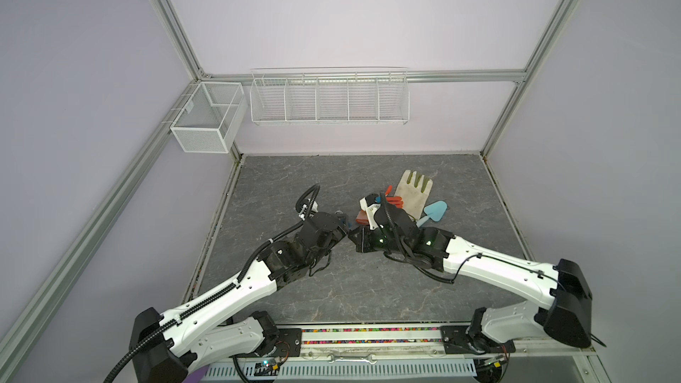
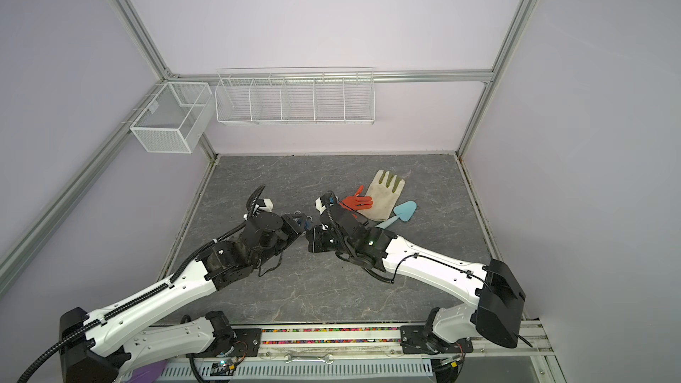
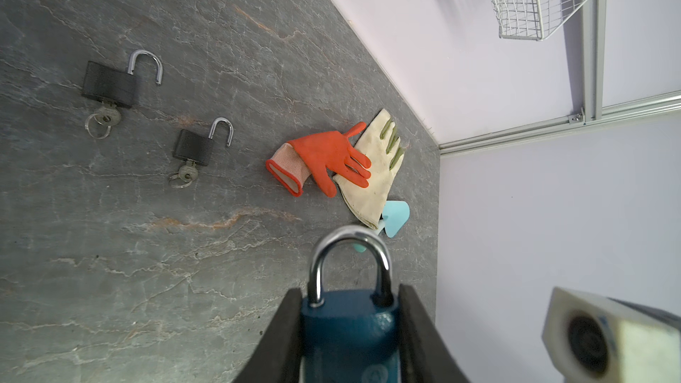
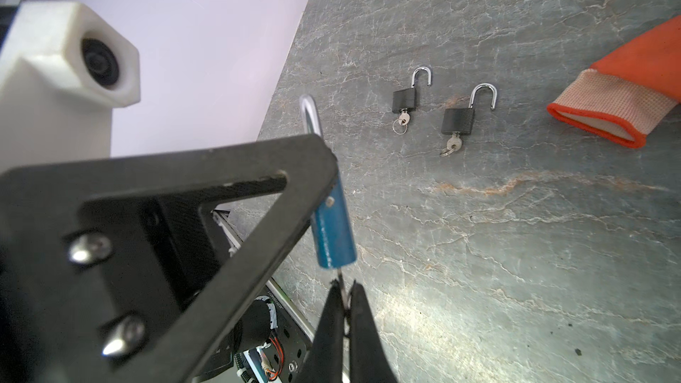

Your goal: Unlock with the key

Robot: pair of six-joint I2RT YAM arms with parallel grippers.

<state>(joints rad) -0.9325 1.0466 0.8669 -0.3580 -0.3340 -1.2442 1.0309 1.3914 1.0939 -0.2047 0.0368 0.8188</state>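
1. Right wrist view: blue padlock (image 4: 333, 230) was held off the table (image 4: 516, 252), shackle shut and pointing away, keyway end toward the right claw (image 4: 344, 285).
2. Left claw (image 3: 349, 291), part open, clamped the padlock body; right claw pinched tight on the key (image 4: 341, 277) at the keyway.
3. Two black padlocks (image 4: 458, 121) lay well apart from it, with bare table between.

**No writing clear enough to read**

Three marked spots are showing, and none is giving up a word, brand or number. In the left wrist view, the blue padlock (image 3: 350, 333) is carrying a round embossed emblem (image 3: 372, 375) low on its body. It is sitting at the frame's edge, too faint to make out. In a top view, the white camera housing (image 1: 370, 208) on the right arm's wrist is showing a few small dark characters, blurred beyond reading. In the right wrist view, a pale label (image 4: 271, 296) beside a black motor is bearing a line of tiny print, turned sideways and too small to read.
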